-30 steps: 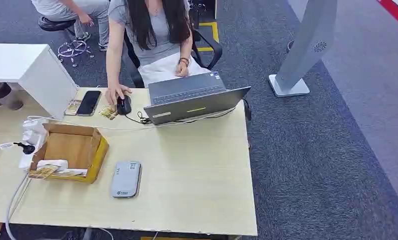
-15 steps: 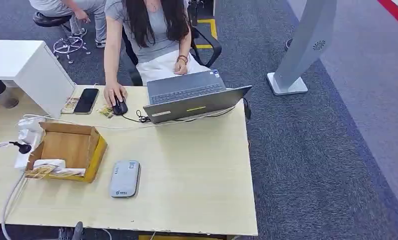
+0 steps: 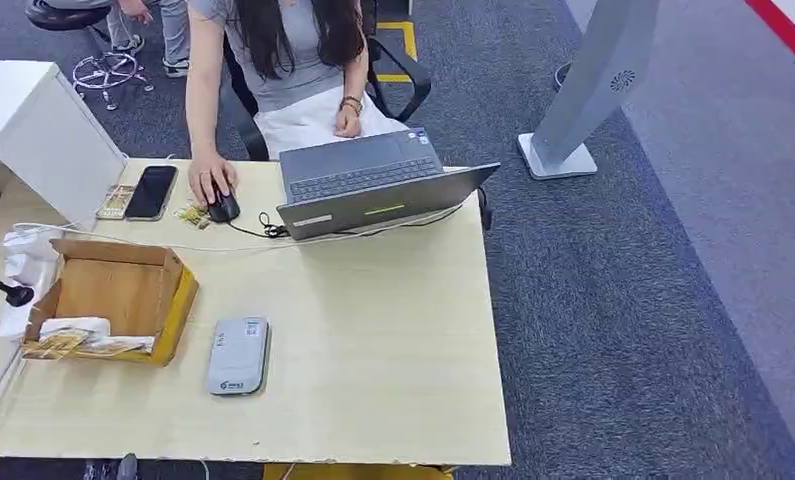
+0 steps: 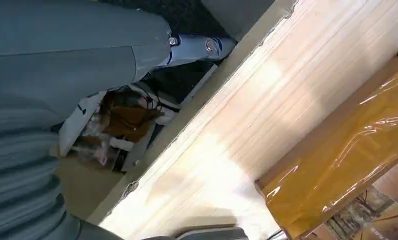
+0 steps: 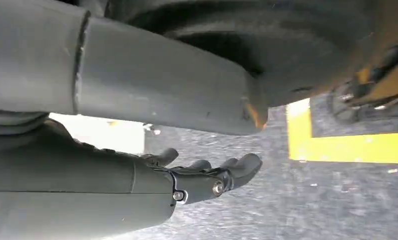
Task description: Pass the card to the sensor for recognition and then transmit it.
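Cards lie at the near end of the open cardboard box on the surface, partly under white paper; which one is wanted cannot be told. Judged thin, light, stiff and slippery: best pinched by a raised edge. The grey sensor lies flat just beside the box. Left hand sits at the surface edge, state cannot be told. Right hand hangs over carpet, fingers apart, holding nothing.

The left hand has its fingers hidden, and the box is cut off.
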Available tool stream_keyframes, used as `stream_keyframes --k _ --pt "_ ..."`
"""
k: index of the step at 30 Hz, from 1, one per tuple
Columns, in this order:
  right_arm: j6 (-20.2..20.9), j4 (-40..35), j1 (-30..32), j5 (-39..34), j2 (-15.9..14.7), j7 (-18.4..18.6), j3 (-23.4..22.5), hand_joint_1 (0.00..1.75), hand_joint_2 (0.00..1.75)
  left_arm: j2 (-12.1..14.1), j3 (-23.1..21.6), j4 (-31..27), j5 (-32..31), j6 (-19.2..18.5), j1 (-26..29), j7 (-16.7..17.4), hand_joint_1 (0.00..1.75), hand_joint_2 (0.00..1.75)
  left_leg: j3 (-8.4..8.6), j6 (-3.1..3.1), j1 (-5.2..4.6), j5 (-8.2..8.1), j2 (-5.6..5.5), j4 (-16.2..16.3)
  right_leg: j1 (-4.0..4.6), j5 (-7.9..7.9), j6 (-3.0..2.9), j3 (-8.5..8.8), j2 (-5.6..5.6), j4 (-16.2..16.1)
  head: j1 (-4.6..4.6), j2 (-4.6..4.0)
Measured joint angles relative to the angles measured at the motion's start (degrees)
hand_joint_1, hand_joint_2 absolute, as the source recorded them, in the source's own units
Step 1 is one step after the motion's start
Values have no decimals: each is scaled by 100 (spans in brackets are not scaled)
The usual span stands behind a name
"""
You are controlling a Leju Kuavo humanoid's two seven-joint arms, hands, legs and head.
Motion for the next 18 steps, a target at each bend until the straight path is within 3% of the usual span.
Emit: stream_keyframes --k 5,10,14,16,18 --pt "-13 48 29 90 13 160 63 0 0 -151 265 -474 79 15 61 518 0 175 -136 -21 70 26 75 58 64 82 -12 -123 80 8 15 0" --pt "11 101 58 164 15 249 105 0 0 -192 762 -724 1628 147 1 1398 0 175 -114 -48 72 19 106 64 73 82 -33 -120 105 16 55 0" --pt "11 133 107 221 15 304 159 0 0 -192 1665 -1075 2317 44 -436 1955 0 175 60 -24 -38 16 -110 -13 -33 -40 0 41 -112 37 66 -2" --pt "13 129 57 236 15 310 179 0 0 -194 1888 -1134 2411 31 -494 2123 0 175 137 -23 -77 17 -144 -51 -69 -68 1 120 -147 46 55 0" --pt "33 109 -15 319 15 363 208 0 0 -172 2055 -1110 2623 164 -565 2562 0 175 181 -21 -87 22 -172 -61 -79 -79 10 154 -170 46 48 0"
